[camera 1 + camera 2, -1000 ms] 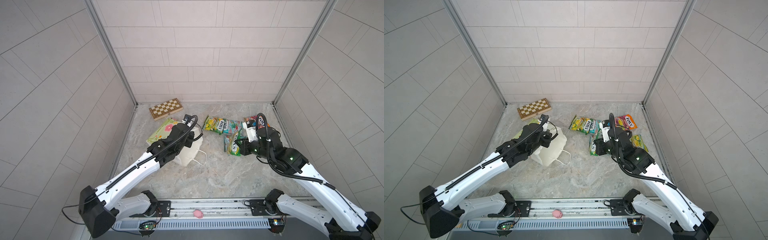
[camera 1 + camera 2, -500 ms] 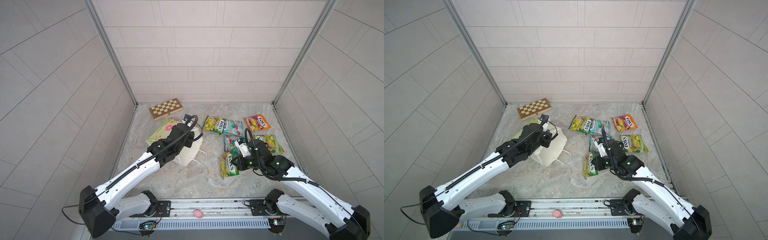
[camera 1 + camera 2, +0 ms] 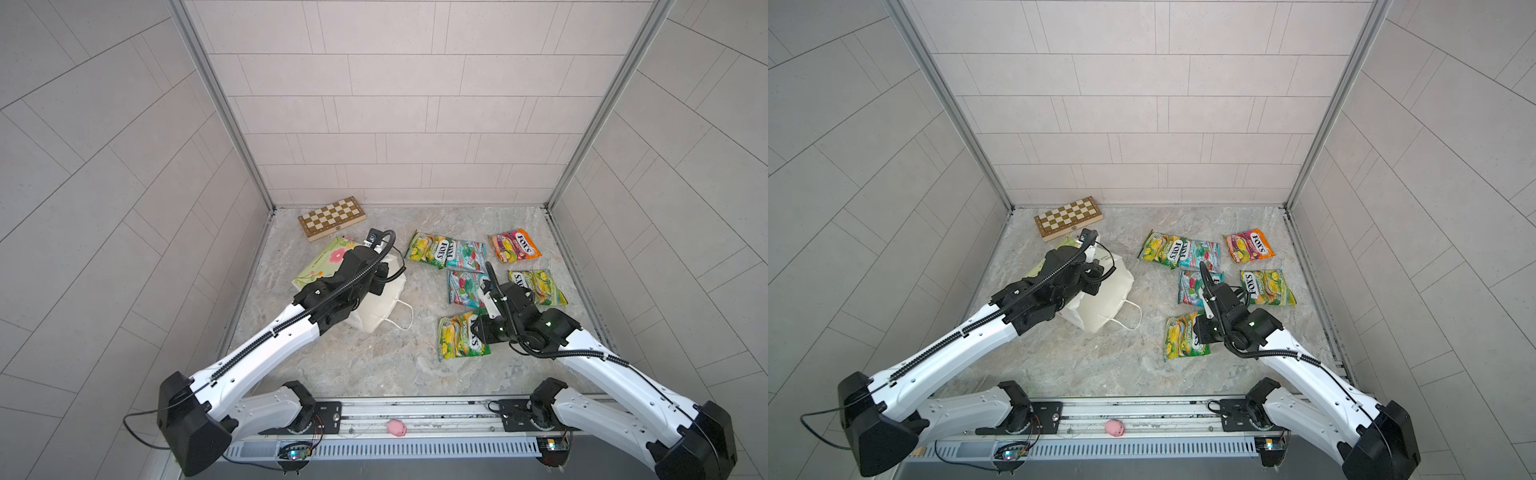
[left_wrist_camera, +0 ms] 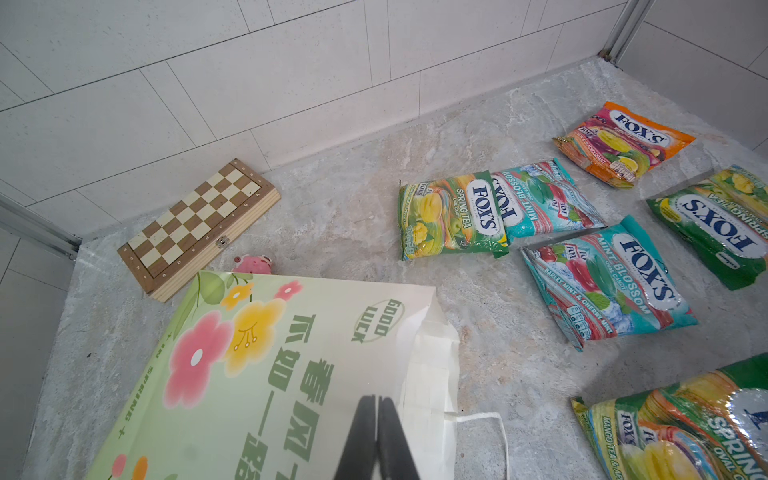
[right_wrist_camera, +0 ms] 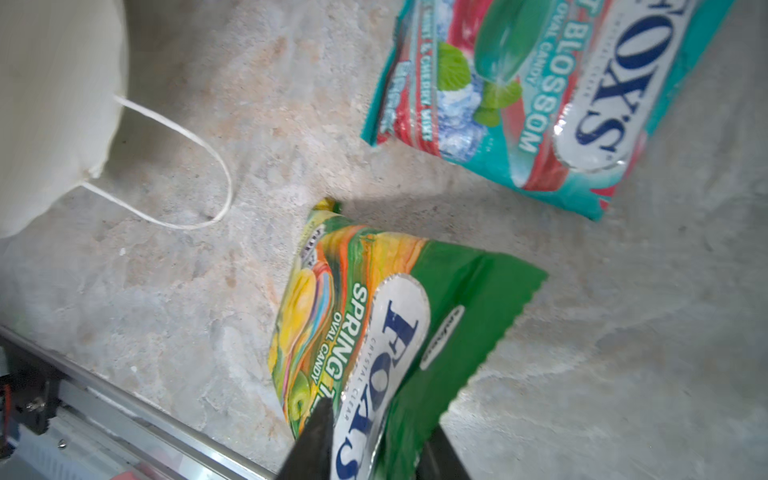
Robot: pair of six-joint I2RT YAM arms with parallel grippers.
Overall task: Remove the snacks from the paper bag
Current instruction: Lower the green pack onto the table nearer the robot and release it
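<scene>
On the left half of the desk (image 3: 374, 365), the paper bag (image 3: 380, 309) is lying on its side. Its white cord handles (image 3: 401, 318) are pointing toward the near edge, and its flowered face (image 4: 232, 365) is showing on the side toward the left edge. The left gripper (image 4: 377, 405) is sitting at the fold between the flowered face and the white side panel. Its two fingers are pressing together with no gap; whether some paper is caught between them, I cannot tell.

Six snacks (image 3: 1198, 286) are lying outside the bag, flat on the right half of the desk. Toward the far edge, a green-yellow packet (image 3: 428, 249) and a teal packet (image 3: 469, 253) are touching, with their edges overlapping. The orange packet (image 3: 513, 247) is lying apart from them, nearer to the far right corner. In front of these, a second teal packet (image 3: 463, 286) and a second green-yellow packet (image 3: 538, 284) are lying near each other. The third green-yellow packet (image 3: 459, 338) is lying closest to the near edge, near the handles but not touching them.

The right gripper (image 5: 378, 419) is standing over the end of this third packet. Its fingers are standing apart, with the packet's end between them.

A chessboard (image 3: 332, 218) is lying in the far left corner. A small pink toy (image 4: 251, 264) is sitting between it and the bag.
</scene>
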